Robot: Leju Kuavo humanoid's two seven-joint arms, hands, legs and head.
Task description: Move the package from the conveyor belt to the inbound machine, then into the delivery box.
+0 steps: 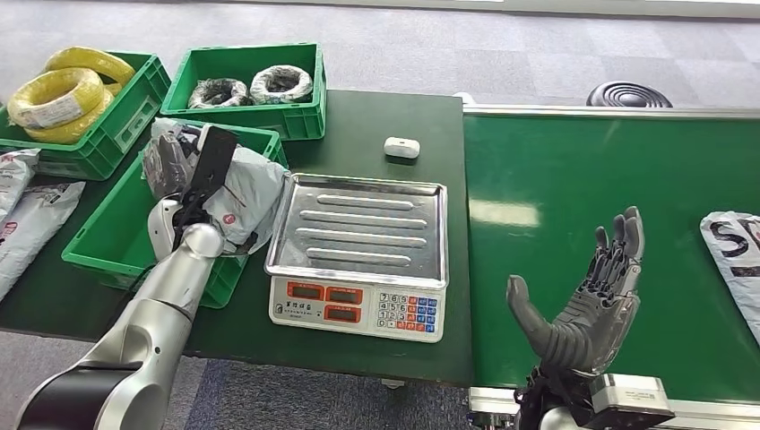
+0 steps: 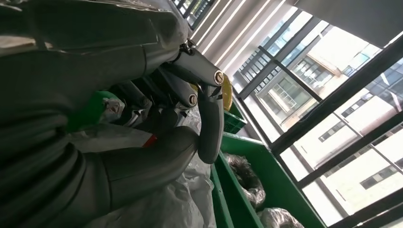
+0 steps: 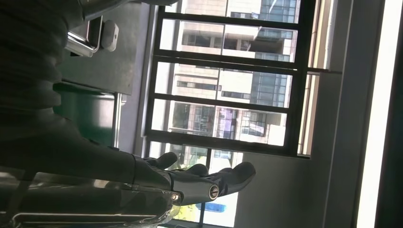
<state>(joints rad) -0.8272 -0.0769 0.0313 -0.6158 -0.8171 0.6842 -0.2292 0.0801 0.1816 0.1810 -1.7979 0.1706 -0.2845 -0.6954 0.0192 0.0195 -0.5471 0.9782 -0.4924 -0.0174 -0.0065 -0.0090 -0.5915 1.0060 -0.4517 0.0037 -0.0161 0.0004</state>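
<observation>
My left hand [image 1: 184, 175] grips a grey plastic package [image 1: 248, 193] and holds it over the near green crate [image 1: 107, 235], left of the scale. In the left wrist view the grey package [image 2: 71, 52] lies against my left hand [image 2: 190, 99], whose fingers wrap it. The scale [image 1: 363, 255], with a steel tray and a keypad, stands bare at the table's centre. My right hand [image 1: 591, 300] hovers palm-up with fingers spread above the green conveyor belt [image 1: 574, 188], holding nothing. In the right wrist view the right hand [image 3: 190, 180] is open. Another white package [image 1: 737, 255] lies on the belt's right edge.
A green crate [image 1: 255, 90] with wrapped dark cable coils stands behind the scale. Another crate [image 1: 85, 116] at far left holds yellow cable coils. A small white device [image 1: 401, 147] lies on the table. Grey bags [image 1: 27, 215] lie at the left edge.
</observation>
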